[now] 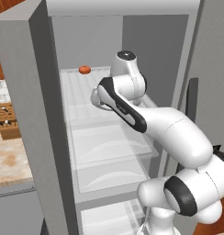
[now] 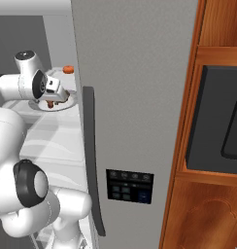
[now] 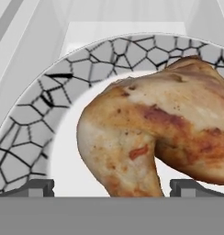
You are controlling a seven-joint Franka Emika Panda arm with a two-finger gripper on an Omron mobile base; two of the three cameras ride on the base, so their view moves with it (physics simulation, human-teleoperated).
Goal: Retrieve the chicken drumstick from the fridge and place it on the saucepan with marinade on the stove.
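Now reaching deep into the tall grey double-door fridge (image 1: 36, 119) with the white arm, over its upper clear shelf (image 1: 81, 98). Hovering with the two-finger gripper (image 3: 111, 186) just above the golden-brown lumpy chicken drumstick (image 3: 164, 133), fingers (image 3: 33, 187) standing wide apart, one on each side of the meat, and not clamping on anything. Lying on a round white plate with a grey cracked-mosaic rim (image 3: 36, 124), the drumstick, on that same upper shelf inside the fridge. Seen from the right base view, the plate (image 2: 69, 101) sitting directly under the hand, with a bit of brown meat (image 2: 51, 103) peeking out below it. Resting farther back on the shelf, near the rear wall of the fridge, a small round red-orange tomato-like item (image 1: 84, 69). Standing closed, the right fridge door with its long dark curved handle (image 2: 91, 165).
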